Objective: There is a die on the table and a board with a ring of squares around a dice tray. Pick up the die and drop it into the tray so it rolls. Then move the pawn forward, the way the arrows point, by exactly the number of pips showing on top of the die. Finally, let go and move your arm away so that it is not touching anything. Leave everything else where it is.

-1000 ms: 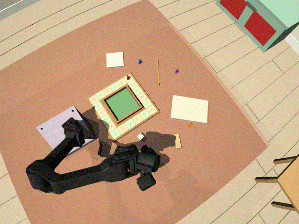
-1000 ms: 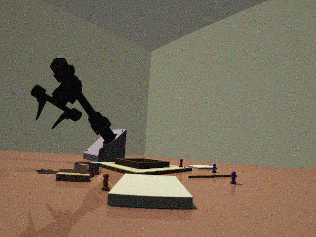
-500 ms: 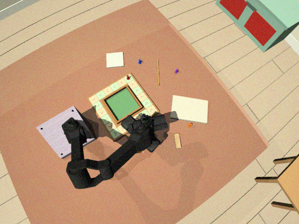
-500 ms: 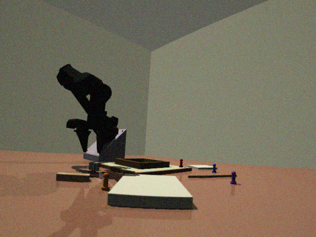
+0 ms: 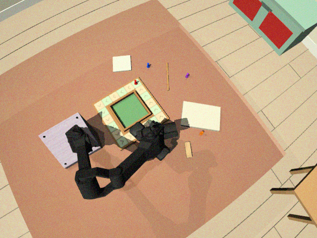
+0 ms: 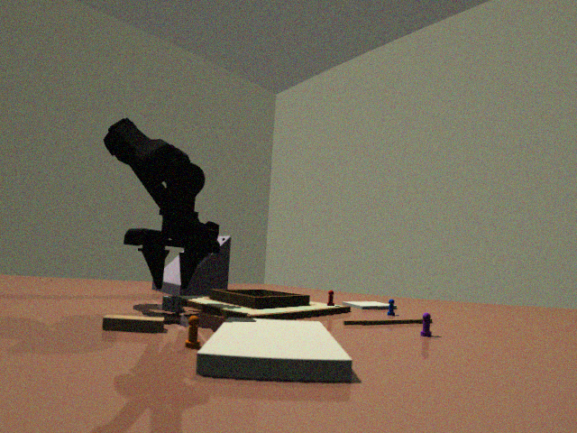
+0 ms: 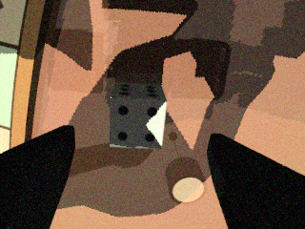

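The die (image 6: 171,303) (image 7: 135,124) rests on the table beside the board, in shadow; its upper face in the wrist view shows four pips. The top view does not show it behind the arm. My gripper (image 6: 172,287) (image 7: 143,140) is open and empty, pointing down just above the die, which appears between the fingertips, nearer the left finger. The board (image 5: 107,100) (image 6: 325,308) holds the dice tray (image 5: 130,110) (image 6: 281,300), whose visible green floor is empty. The red pawn (image 5: 135,82) (image 6: 330,298) stands on the board's far corner square.
Off the board stand a blue pawn (image 5: 148,65) (image 6: 390,308), a purple pawn (image 5: 187,75) (image 6: 425,325) and an orange pawn (image 5: 201,133) (image 6: 192,331). A white slab (image 5: 200,115) (image 6: 275,342), wooden block (image 5: 187,149) (image 6: 132,323), thin stick (image 5: 168,77), small white slab (image 5: 122,63) and lilac wedge (image 5: 60,141) surround it.
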